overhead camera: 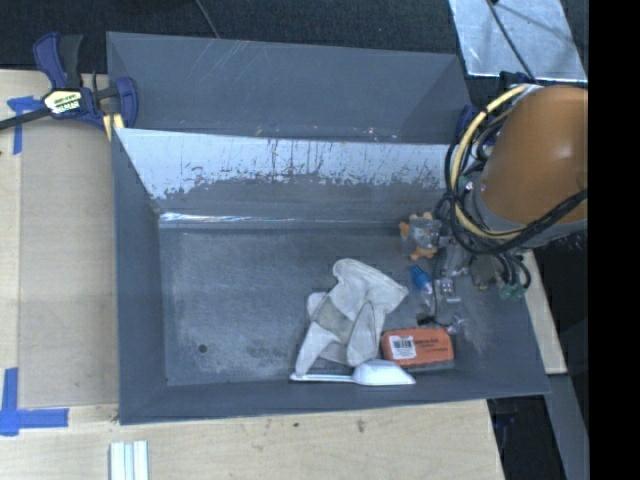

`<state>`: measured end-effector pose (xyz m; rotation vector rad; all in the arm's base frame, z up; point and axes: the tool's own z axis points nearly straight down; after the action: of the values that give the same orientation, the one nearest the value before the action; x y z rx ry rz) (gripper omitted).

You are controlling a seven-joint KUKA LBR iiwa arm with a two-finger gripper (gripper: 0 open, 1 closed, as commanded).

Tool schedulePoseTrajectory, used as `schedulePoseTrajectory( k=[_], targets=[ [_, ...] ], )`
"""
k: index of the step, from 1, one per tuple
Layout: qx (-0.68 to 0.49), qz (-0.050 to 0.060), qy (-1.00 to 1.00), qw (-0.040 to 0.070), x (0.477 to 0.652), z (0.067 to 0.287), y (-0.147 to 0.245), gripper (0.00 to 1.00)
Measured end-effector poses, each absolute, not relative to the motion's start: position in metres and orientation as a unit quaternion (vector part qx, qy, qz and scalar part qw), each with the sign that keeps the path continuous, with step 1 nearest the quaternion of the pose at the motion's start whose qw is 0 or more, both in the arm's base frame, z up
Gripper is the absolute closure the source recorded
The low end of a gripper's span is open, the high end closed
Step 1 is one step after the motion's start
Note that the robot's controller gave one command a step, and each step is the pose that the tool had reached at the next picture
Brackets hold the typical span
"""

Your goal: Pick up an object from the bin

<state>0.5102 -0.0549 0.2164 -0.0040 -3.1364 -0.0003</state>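
My gripper point(446, 290) hangs low at the bin's right side, under the arm's orange cover. Just below it, at the front right of the bin floor, lies an orange rectangular block point(428, 349) with a white barcode label. The gripper's lower end sits right at the block's far edge. A crumpled white cloth point(352, 303) lies to the left of the gripper and touches the block. Along the front wall a white plastic spoon point(372, 374) lies with its bowl next to the block.
The left half of the bin floor is bare grey metal. The right wall stands close behind the gripper, and cables hang around the wrist.
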Motion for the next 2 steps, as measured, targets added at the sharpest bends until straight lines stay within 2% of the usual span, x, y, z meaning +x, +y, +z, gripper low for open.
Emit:
schedulePoseTrajectory(
  k=[1, 2],
  targets=[
    [0.000, 0.000, -1.000, -0.002, 0.512, 0.221, -0.055, 0.00],
    [0.008, 0.001, -1.000, -0.005, 0.544, 0.157, -0.043, 0.00]
  ],
)
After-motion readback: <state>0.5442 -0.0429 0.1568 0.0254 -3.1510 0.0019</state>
